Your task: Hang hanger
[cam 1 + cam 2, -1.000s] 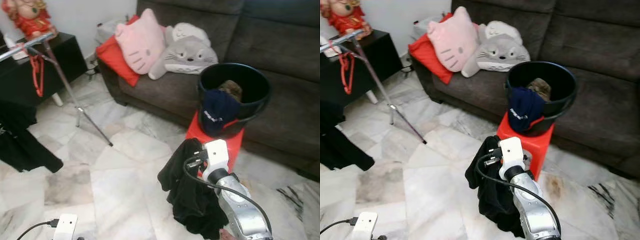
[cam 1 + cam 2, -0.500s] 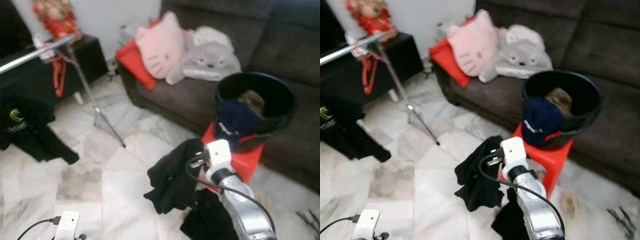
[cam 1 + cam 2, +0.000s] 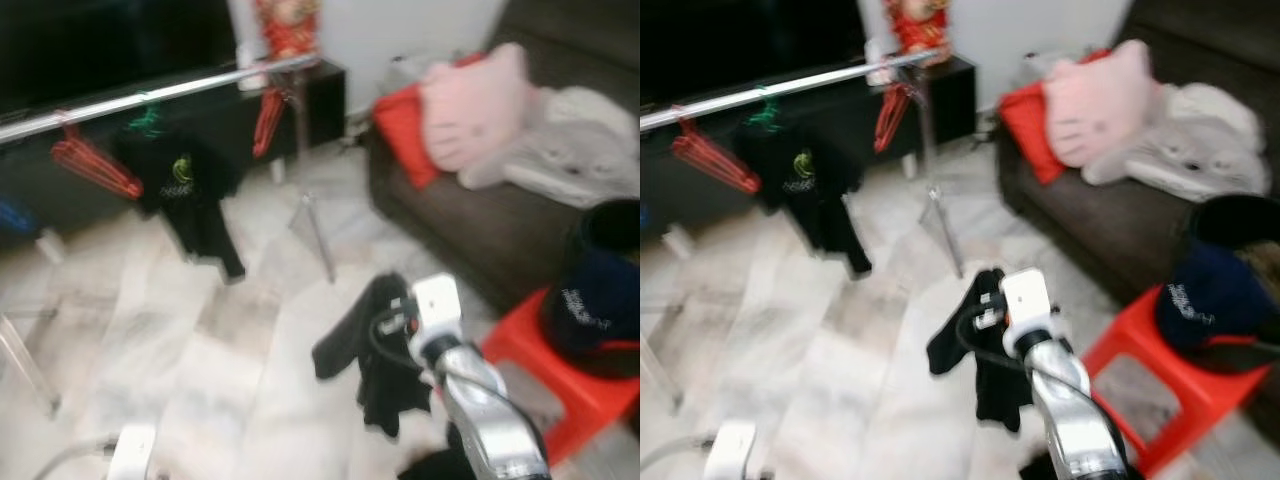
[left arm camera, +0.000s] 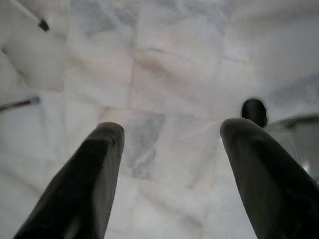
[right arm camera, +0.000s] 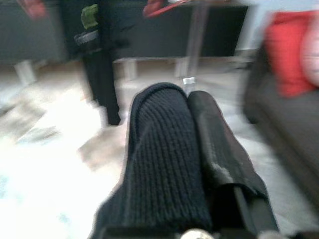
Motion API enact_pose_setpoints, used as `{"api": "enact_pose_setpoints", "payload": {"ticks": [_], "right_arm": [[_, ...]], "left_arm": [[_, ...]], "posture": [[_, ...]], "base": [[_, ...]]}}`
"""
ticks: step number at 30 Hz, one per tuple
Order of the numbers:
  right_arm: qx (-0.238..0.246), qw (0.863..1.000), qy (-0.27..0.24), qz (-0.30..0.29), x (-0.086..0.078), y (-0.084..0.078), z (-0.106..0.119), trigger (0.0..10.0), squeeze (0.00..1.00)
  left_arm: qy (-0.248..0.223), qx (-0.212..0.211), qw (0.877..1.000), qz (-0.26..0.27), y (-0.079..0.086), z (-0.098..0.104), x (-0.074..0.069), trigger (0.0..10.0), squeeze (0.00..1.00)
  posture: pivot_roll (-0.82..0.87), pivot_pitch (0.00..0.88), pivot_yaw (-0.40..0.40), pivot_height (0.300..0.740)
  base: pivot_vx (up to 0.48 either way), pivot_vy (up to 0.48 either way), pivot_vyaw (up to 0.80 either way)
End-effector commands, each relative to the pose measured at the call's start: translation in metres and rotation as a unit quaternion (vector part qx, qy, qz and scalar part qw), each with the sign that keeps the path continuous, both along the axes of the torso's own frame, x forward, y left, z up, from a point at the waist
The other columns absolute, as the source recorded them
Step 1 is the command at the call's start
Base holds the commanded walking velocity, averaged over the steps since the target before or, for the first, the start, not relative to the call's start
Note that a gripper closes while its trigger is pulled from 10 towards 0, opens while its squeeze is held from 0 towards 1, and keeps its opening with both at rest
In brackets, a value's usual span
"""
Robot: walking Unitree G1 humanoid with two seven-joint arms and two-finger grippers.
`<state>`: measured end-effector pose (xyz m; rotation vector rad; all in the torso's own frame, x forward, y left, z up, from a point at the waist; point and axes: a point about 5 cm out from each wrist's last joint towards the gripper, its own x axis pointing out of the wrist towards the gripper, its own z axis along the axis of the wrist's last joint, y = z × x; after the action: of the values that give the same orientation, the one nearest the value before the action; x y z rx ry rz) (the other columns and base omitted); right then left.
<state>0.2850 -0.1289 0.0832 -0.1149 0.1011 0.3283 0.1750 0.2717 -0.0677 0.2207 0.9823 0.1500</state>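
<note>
**Right claw carries a black garment toward the clothes rail**

The right claw (image 5: 192, 99) is clamped on a black knitted garment (image 3: 370, 345), its fingers wrapped in the cloth, which hangs in folds from the raised silver arm above the marble floor (image 3: 200, 370). No hanger can be made out in that bundle; the picture is blurred. The left claw (image 4: 169, 144) hangs low over the pale floor tiles with its two black fingers (image 4: 84, 179) spread wide and nothing between them.

Taking the clothes rail (image 3: 150, 97) as the landmark: it is a silver bar running across the upper part of the scene, well beyond the held garment, with a slanted leg (image 3: 312, 215) reaching the floor. A black T-shirt (image 3: 185, 190) hangs from it on a green hanger (image 3: 146, 122). Red hangers (image 3: 92, 165) hang on the rail to one side of the shirt, and another red hanger (image 3: 268, 118) on the other side, near the leg. Behind the rail stands a dark cabinet (image 3: 320, 95). To the right of the rail sits a dark sofa (image 3: 470, 225) with a red cushion (image 3: 405, 130), a pink cushion (image 3: 470, 105) and a grey plush (image 3: 585, 150). Nearer, also right of the rail, a red stool (image 3: 560, 385) carries a black bucket (image 3: 610, 225) with a navy cloth (image 3: 590, 300) draped over its rim.
</note>
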Motion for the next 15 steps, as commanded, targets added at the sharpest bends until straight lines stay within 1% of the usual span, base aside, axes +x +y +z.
{"api": "enact_pose_setpoints", "payload": {"ticks": [1, 8, 15], "right_arm": [[0.007, 1.000, -0.019, 0.008, 0.0015, 0.0057, 0.0077, 10.0, 0.00], [0.007, 1.000, -0.022, 0.005, 0.0024, 0.0042, 0.0089, 10.0, 0.00], [0.004, 1.000, -0.026, -0.010, 0.0030, -0.0040, 0.0101, 10.0, 0.00]], "left_arm": [[0.007, 0.009, 1.000, -0.002, 0.0036, -0.0004, -0.0035, 10.0, 0.00], [0.006, 0.009, 1.000, -0.005, 0.0036, 0.0003, -0.0019, 10.0, 0.00], [0.004, 0.010, 1.000, -0.003, 0.0031, 0.0010, 0.0000, 10.0, 0.00]], "posture": [[-0.13, 0.064, 0.058, 0.740], [-0.13, 0.061, 0.065, 0.740], [-0.15, 0.055, 0.073, 0.740]], "base": [[0.000, 0.000, 0.80], [0.000, 0.000, 0.80], [0.000, 0.000, 0.80]]}}
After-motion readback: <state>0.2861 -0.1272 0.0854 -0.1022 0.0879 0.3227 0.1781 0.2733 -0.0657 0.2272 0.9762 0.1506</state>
